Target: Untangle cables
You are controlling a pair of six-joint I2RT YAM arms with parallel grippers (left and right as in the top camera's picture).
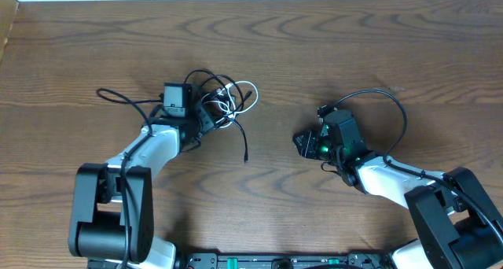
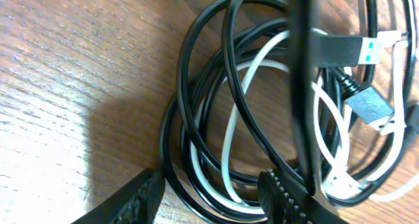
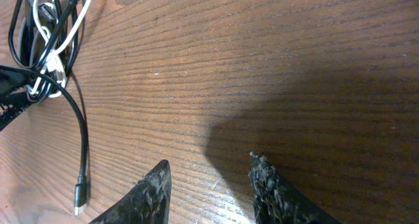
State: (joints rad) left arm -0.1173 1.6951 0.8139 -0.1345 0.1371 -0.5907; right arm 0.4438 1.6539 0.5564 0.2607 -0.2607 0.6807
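Two arms, two grippers, one wooden table (image 1: 354, 41). One pile of cables (image 1: 226, 100) only, left of table centre, right at the left gripper (image 1: 206, 118) and well apart from the right gripper (image 1: 302, 141). Black and white strands mixed, looped over each other; exact cable count impossible to tell from the knot. Several black loops, at least one white cord (image 2: 227, 142) running through them. One black tail (image 1: 243, 139) out of the pile toward the near edge, flat on the wood, ending in one tail plug (image 1: 245, 159).

Left wrist view: left gripper (image 2: 209, 178) spread open, two fingers (image 2: 131, 201) low in frame, black and white loops lying in the gap between them, not pinched. Three plug ends counted here: one black USB plug (image 2: 347, 50) with a blue tongue, one grey plug (image 2: 370, 106) above it, one pale end at the right edge, blurred. One dark strand (image 2: 301, 86) crossing the frame vertically, close to the lens, out of focus; cannot tell what it belongs to.

Right wrist view: right gripper (image 3: 209, 162) open too, two fingers (image 3: 147, 198) apart, only bare shadowed wood between. Pile of cables (image 3: 55, 70) in the top left corner, black tail (image 3: 84, 135) hanging down-frame from it, tail plug (image 3: 79, 199) at its end, near the bottom left.
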